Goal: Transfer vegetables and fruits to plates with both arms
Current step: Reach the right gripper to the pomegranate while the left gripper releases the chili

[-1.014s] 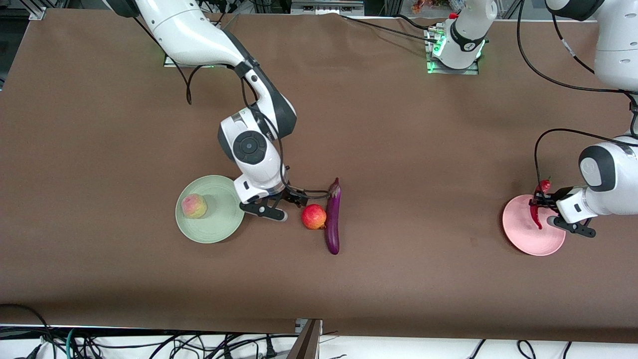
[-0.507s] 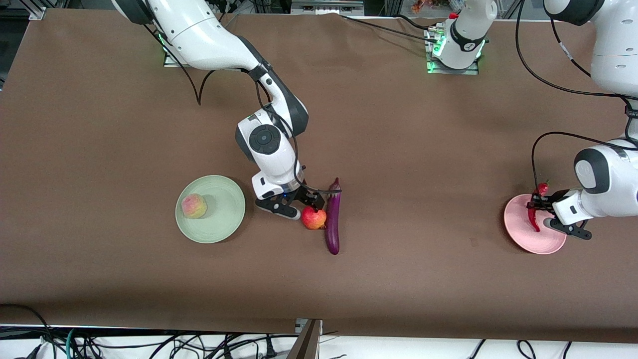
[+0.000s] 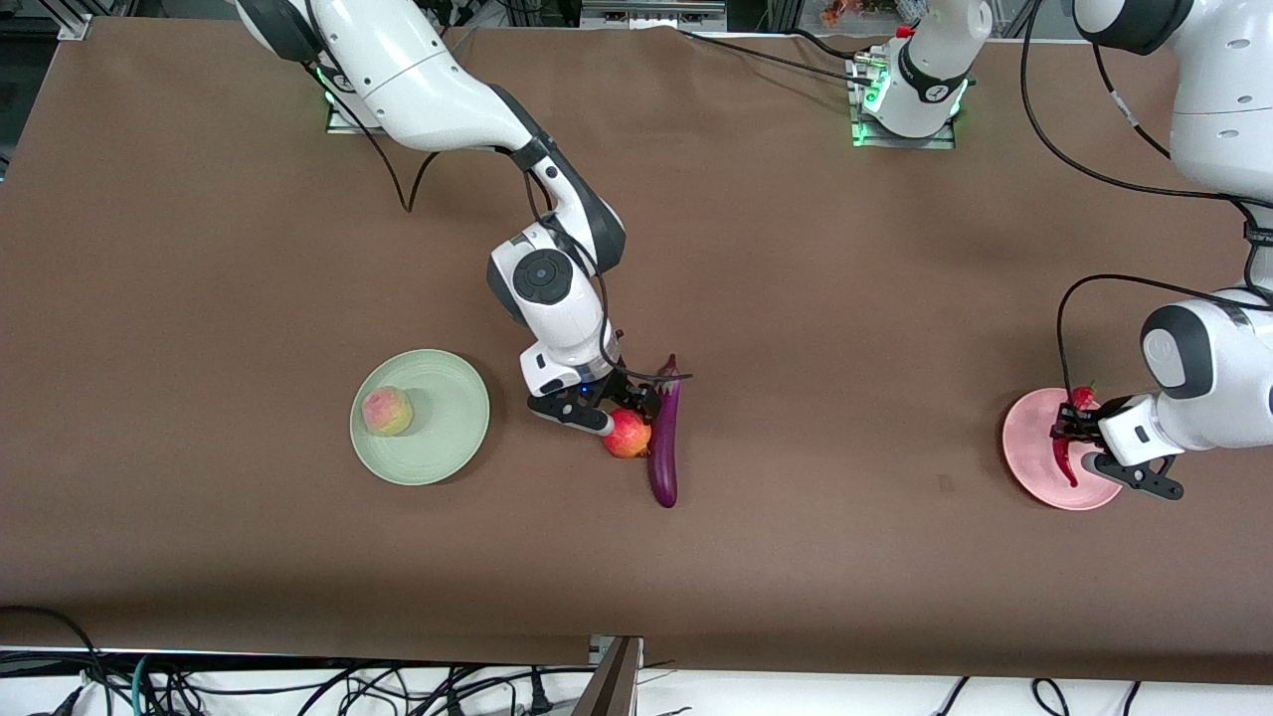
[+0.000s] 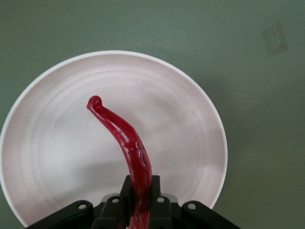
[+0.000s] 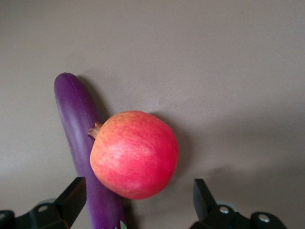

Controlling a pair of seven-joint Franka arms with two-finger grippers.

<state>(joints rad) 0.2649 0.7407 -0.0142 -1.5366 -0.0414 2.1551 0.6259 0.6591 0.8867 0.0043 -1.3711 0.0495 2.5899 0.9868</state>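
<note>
A red round fruit lies against a long purple eggplant near the table's middle. My right gripper hangs open just above the fruit, one finger on each side, holding nothing. The peach rests on the mint green plate. At the left arm's end of the table, my left gripper is shut on the red chili pepper. The chili hangs tip down over the pink plate.
Brown cloth covers the whole table. The arm bases stand along the edge farthest from the camera. Cables trail by the left arm. A dark post rises at the near edge.
My right gripper has moved from beside the green plate to over the red fruit, staying open. My left gripper has shifted slightly over the pink plate, still holding the chili.
</note>
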